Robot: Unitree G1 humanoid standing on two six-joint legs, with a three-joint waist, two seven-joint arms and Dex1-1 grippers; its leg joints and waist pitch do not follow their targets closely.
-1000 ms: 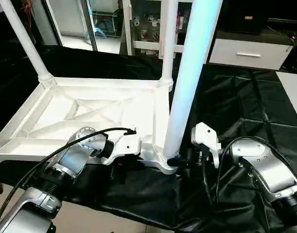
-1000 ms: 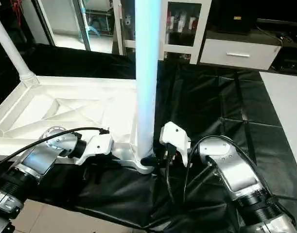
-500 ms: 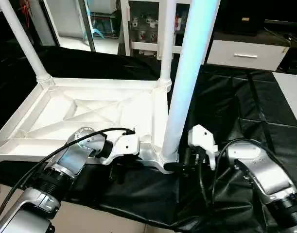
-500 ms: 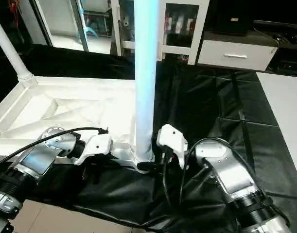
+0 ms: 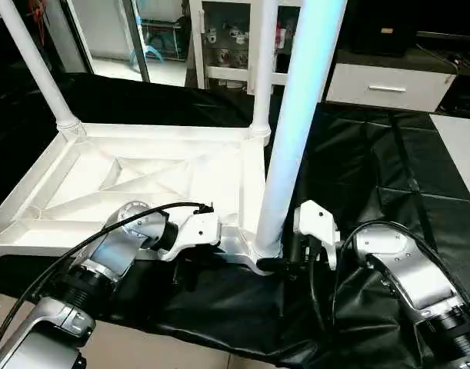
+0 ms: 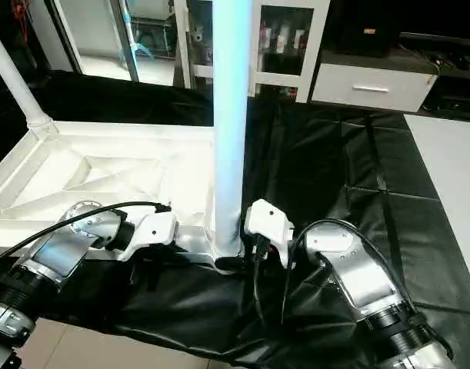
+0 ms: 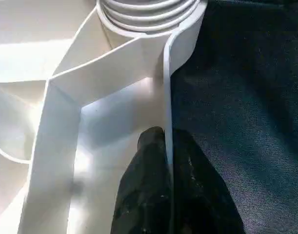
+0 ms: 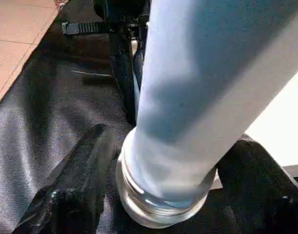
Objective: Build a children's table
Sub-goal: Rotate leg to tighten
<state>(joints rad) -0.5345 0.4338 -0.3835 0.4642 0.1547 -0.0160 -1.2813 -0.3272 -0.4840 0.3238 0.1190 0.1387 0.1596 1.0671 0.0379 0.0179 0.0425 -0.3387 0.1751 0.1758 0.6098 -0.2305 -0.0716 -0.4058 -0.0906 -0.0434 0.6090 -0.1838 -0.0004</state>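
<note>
Silver forearms reach inward — left claw (image 7: 166, 161) clamped on tabletop rim (image 7: 167, 87), right claw (image 8: 158, 195) apart around leg (image 8: 197, 97)

The white plastic table top (image 5: 142, 181) lies upside down on the black cloth, its X-ribbed underside facing up. Three white tube legs stand upright in its rounded corner sockets: the far left leg (image 5: 36, 65), the far right leg (image 5: 264, 61), and the near right leg (image 5: 296, 123), whose ribbed base sits in the near right socket (image 5: 263, 255).
</note>
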